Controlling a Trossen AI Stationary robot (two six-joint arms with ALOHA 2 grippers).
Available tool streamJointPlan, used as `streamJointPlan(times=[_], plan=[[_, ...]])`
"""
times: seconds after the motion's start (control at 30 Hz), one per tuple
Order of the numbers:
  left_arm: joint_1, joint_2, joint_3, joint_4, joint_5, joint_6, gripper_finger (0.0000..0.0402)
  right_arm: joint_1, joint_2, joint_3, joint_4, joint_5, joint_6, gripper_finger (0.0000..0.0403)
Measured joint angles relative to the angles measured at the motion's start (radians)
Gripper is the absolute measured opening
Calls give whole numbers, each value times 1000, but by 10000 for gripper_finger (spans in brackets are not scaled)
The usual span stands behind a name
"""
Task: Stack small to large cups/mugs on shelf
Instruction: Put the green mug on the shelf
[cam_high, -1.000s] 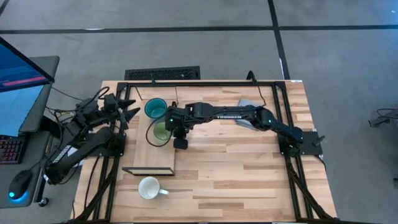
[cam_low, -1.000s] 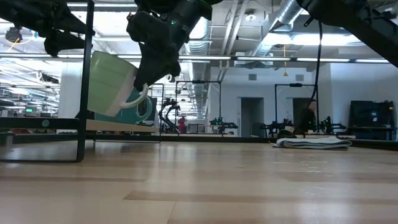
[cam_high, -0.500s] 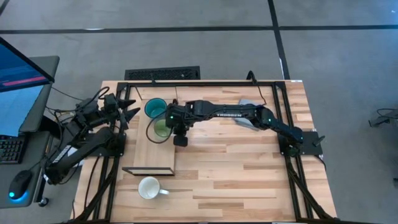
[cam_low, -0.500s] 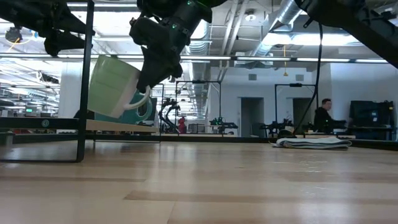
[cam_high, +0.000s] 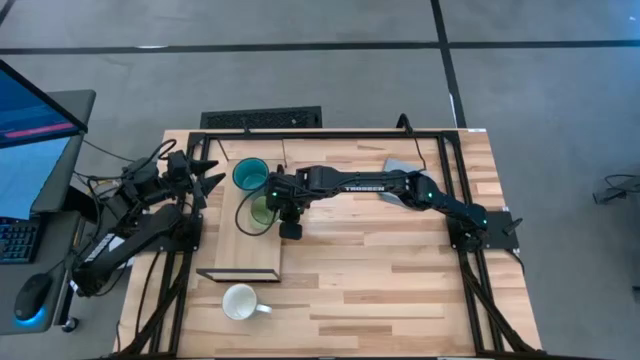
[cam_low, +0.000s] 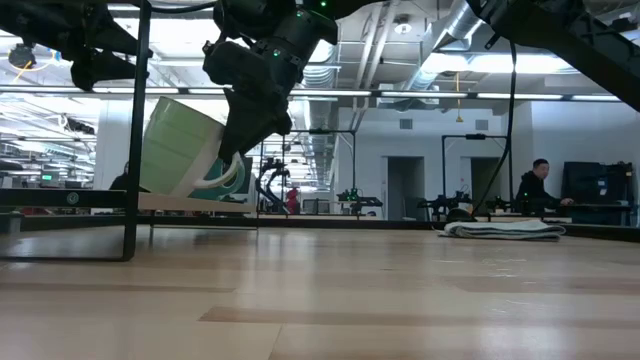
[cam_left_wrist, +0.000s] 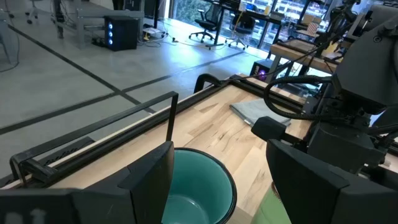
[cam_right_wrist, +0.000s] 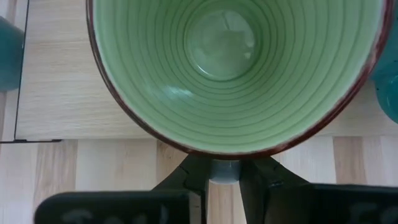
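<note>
Slatted tabletop (cam_high: 380, 270): right tool (cam_high: 275, 201) clamped on the tilted light green mug (cam_high: 261, 209) above the shelf (cam_high: 240, 250), beside the teal mug (cam_high: 249, 173). Risk: tilt tips it at release.

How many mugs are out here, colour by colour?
Teal mug: 1, on the shelf.
Light green mug: 1, held tilted over the shelf by the right gripper.
White mug: 1, on the tabletop.
Total: 3 mugs.
</note>
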Motion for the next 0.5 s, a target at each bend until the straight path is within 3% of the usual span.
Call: streamJointPlan(times=[0.5], plan=[[0, 0, 0, 0, 0, 0, 248, 0, 5, -2, 17, -3, 7, 90]])
